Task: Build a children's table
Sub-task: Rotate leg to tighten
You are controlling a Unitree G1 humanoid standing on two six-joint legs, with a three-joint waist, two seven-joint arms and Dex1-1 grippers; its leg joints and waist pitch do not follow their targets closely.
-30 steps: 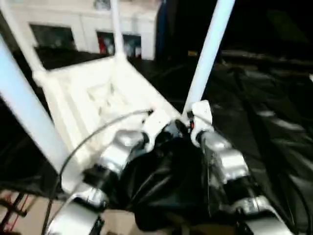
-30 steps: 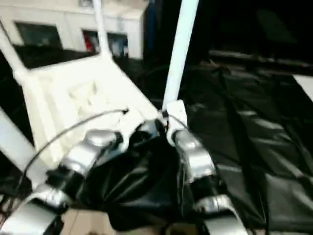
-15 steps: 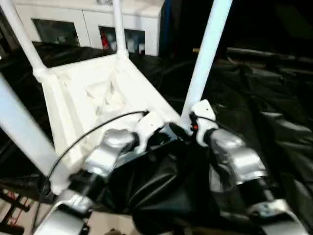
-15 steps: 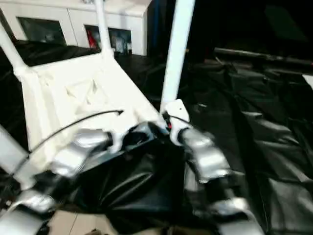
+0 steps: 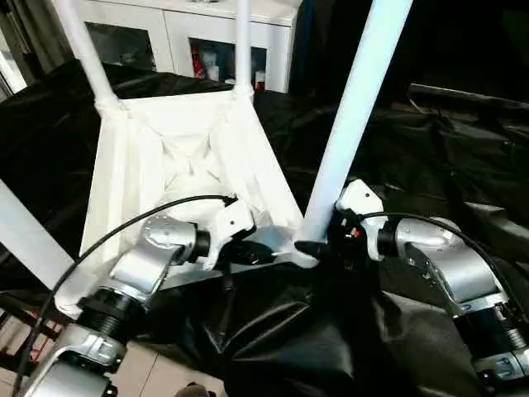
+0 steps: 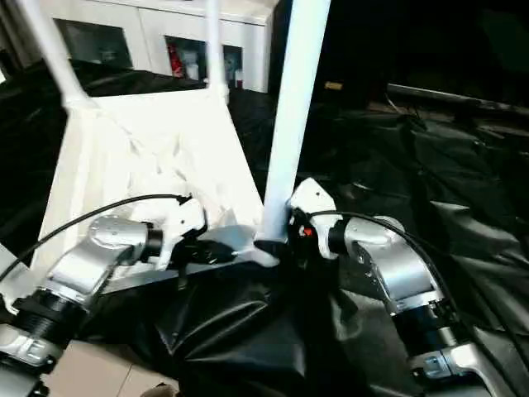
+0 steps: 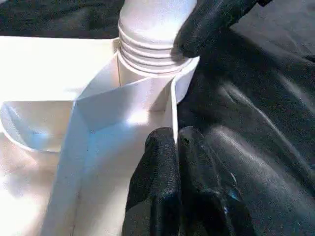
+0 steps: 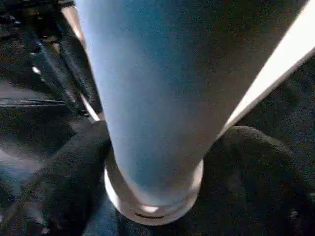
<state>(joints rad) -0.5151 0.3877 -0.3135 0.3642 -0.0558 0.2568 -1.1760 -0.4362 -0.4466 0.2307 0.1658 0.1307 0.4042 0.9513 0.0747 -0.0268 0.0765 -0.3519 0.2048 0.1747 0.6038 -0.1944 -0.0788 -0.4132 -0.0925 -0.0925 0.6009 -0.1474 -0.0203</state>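
The children's table lies upside down on black sheeting, its ribbed white underside (image 5: 178,157) facing up. Legs stand in its corners, the near right leg (image 5: 351,132) rising from a ribbed collar (image 7: 147,51). My left gripper (image 5: 252,251) is shut on the top's thin rim (image 7: 173,110) just beside that corner socket. My right gripper (image 5: 318,246) is open at the foot of the near right leg (image 8: 157,98), one black finger (image 8: 64,172) on each side of it. One of the right gripper's fingers (image 7: 211,24) rests against the collar.
Black plastic sheeting (image 5: 430,149) covers the work surface all around, bunched into folds under my forearms. A white cabinet (image 5: 207,33) with glass doors stands behind the table. Another leg (image 5: 25,240) rises close by my left arm, with its cable (image 5: 124,231) looping over the top.
The whole view has tilted and steadied as the camera moved. Both grippers stay at the near right corner. My right forearm has swung out to the right.
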